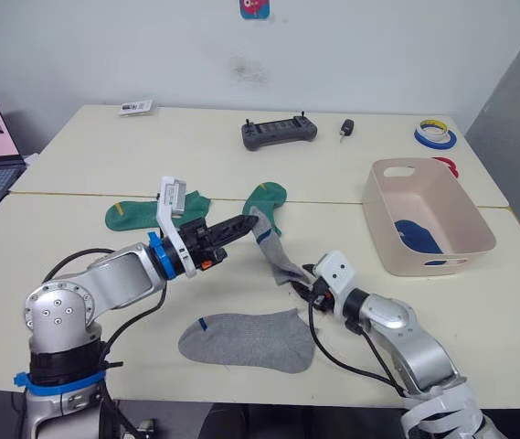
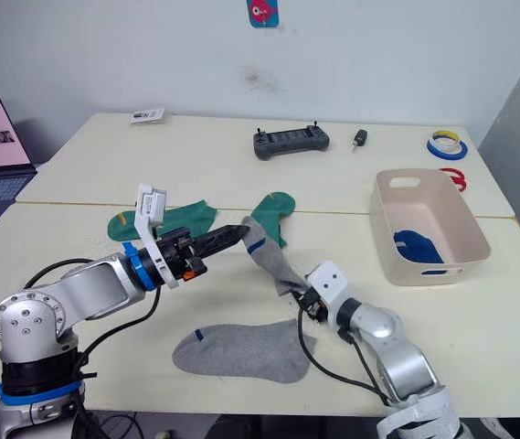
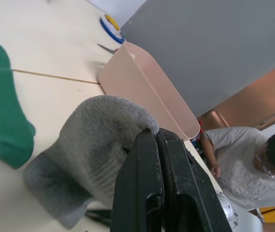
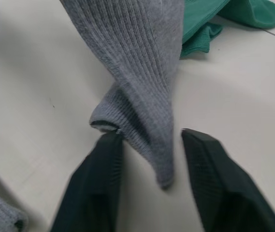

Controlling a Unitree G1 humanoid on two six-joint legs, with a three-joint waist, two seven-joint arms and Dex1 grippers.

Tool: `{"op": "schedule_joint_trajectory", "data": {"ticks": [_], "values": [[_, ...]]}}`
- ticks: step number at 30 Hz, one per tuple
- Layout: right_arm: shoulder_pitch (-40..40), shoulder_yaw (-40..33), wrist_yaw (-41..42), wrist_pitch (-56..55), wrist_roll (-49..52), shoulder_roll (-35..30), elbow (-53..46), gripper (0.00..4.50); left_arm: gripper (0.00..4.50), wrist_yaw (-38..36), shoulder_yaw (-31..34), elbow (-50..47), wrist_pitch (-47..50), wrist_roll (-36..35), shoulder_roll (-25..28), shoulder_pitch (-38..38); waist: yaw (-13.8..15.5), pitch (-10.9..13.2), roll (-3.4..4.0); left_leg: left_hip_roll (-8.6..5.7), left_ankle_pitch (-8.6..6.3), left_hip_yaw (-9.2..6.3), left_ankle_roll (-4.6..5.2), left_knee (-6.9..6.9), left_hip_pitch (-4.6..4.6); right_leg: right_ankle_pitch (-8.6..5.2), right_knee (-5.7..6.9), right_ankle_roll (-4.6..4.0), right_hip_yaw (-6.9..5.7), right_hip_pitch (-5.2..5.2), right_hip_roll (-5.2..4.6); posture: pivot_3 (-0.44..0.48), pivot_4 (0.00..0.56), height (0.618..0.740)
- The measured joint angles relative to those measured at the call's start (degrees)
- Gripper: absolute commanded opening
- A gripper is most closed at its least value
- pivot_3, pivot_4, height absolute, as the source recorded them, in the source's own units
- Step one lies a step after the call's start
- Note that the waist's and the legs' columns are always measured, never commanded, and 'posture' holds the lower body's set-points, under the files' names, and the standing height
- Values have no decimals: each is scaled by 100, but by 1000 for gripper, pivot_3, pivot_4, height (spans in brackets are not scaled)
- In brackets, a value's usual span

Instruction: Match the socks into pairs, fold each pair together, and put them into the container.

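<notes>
left eye view: l gripper [image 1: 247,222] clamped on grey sock [image 1: 273,256], hanging slantwise down to r gripper [image 1: 307,285], whose fingers are spread around its low end. mate grey sock [image 1: 246,340] flat just below; r arm nearer.

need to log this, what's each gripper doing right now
left gripper: shut on the grey sock, lifting one end.
right gripper: open, fingers either side of that sock's lower end.
</notes>
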Motion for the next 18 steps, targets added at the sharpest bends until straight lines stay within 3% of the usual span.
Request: {"op": "schedule_joint_trajectory", "data": {"ticks": [3,8,13,18], "values": [[-24,-11,111,-168,-30,-220,-3,11,0,27,-6,0,-147,-111,96,167,0,0,0,-1,0,2,0,0,1,0,0,0,1,0,0,0,150,740],[-206,-5,308,-540,-250,-670,-35,11,0,122,-2,28,-335,-268,274,558,0,0,0,0,0,1,1,-2,1,0,0,0,2,-1,0,0,150,740],[-732,-79,563,-1251,-710,-1541,-76,11,0,66,-2,51,-529,-342,311,892,3,0,0,-1,0,1,1,0,-1,0,-2,0,0,0,-1,0,150,740],[-1250,-161,626,-2993,-1601,-2572,251,11,0,-1,-85,53,-751,-345,229,908,6,0,-1,-3,-1,8,1,0,0,0,-9,0,4,4,-4,0,150,740]]}}
